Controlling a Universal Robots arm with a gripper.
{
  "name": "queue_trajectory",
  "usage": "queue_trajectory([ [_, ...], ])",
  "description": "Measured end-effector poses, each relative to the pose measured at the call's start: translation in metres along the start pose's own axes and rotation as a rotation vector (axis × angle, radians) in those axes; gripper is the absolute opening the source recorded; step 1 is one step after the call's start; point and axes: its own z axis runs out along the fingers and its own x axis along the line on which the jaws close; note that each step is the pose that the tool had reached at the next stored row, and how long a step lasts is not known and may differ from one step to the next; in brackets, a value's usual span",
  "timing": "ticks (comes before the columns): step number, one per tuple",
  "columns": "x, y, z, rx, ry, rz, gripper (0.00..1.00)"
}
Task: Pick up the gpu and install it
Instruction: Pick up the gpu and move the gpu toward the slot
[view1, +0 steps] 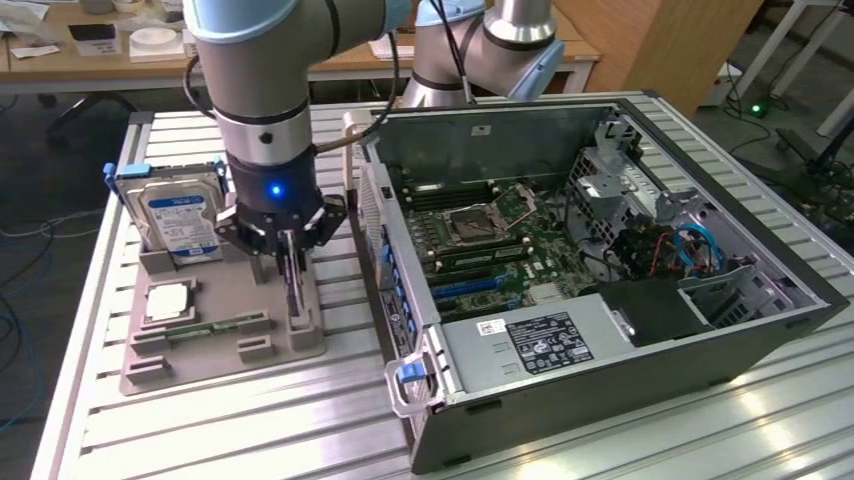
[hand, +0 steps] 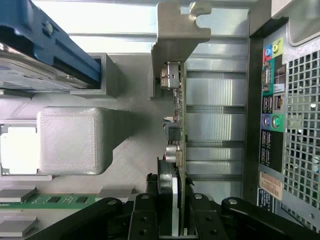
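Note:
The gpu (hand: 176, 100) stands on edge in the grey holder (view1: 274, 352), a thin card seen edge-on with its silver bracket (hand: 180, 35) at the far end. My gripper (hand: 172, 212) is down over it, one black finger on each face of the card, shut on it. In the exterior view the gripper (view1: 294, 275) hangs straight down at the holder's right side, and the dark card (view1: 296, 305) shows below the fingers, its lower edge at the holder. The open computer case (view1: 601, 250) lies to the exterior view's right, motherboard (view1: 494, 250) exposed.
A silver hard drive with a blue label (view1: 180, 220) stands upright in the holder beside my gripper. A square chip (view1: 170, 300) and a green memory stick (view1: 214, 328) lie lower in the holder. The case's rear port panel (hand: 272, 115) is close beside the card.

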Motion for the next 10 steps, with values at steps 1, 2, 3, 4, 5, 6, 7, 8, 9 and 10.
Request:
queue_trajectory([
  [1, 0.000, 0.0001, -0.0028, 0.0001, 0.0001, 0.000, 0.28],
  [2, 0.000, 0.0002, -0.0055, 0.0001, 0.0001, 0.000, 0.28],
  [3, 0.000, 0.0003, -0.0083, 0.0001, 0.0000, 0.000, 0.28],
  [4, 0.000, 0.0004, -0.0112, 0.0001, 0.0000, 0.000, 0.28],
  [5, 0.000, 0.0004, -0.0138, 0.0001, 0.0001, 0.000, 0.28],
  [6, 0.000, 0.0005, -0.0163, 0.0000, 0.0000, 0.000, 0.28],
  [7, 0.000, 0.0006, -0.0194, 0.0000, 0.0000, 0.000, 0.28],
  [8, 0.000, 0.0007, -0.0223, 0.0001, 0.0001, 0.000, 0.28],
  [9, 0.000, 0.0008, -0.0253, 0.0000, 0.0000, 0.000, 0.28],
  [10, 0.000, 0.0010, -0.0289, 0.0000, 0.0001, 0.000, 0.28],
])
